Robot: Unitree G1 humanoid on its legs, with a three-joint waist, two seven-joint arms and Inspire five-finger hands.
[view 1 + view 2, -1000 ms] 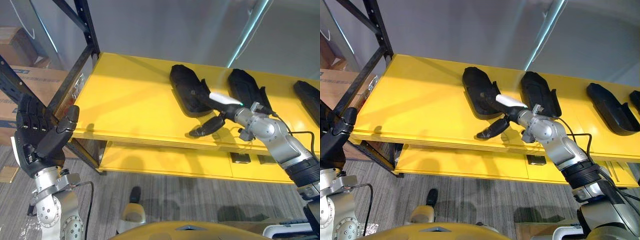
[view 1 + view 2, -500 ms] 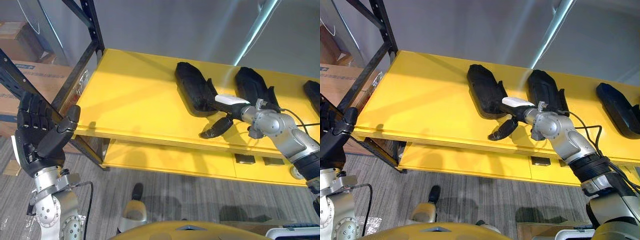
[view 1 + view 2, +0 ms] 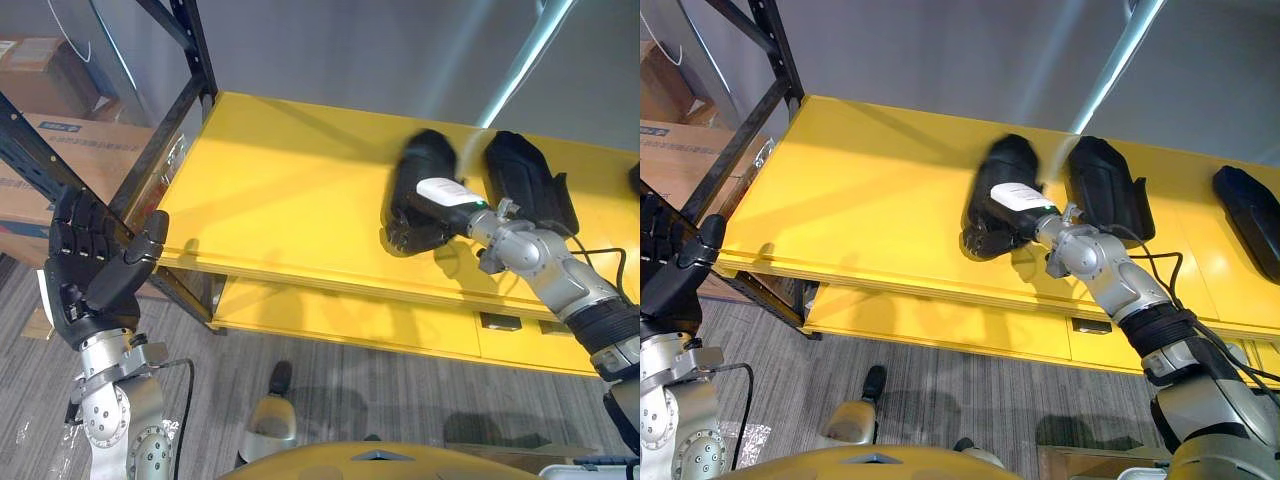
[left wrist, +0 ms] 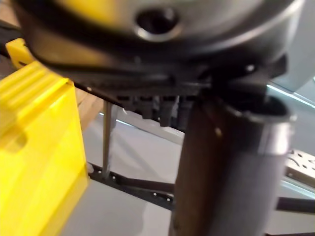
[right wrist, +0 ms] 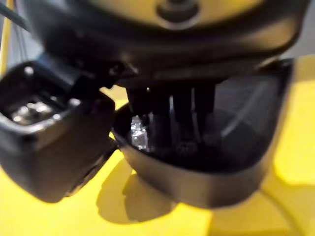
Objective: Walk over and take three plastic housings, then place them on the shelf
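While the right hand (image 3: 440, 190) has its fingers (image 5: 162, 113) hooked into the hollow of a black plastic housing (image 3: 408, 200), with the thumb clamped against the outer wall, that housing is on the yellow shelf (image 3: 270, 190), at 9 o'clock of a second housing (image 3: 525, 175). Judgement: firm the pinch on the wall before lifting, raise it level, and stay clear of the neighbour. Left hand (image 3: 90, 280) is at 8 o'clock in the head view, fingers loosely apart and empty.

shelf (image 3: 280, 180): smooth, glossy | housing (image 3: 1105, 190): matt plastic | rack post (image 3: 783, 50): metal
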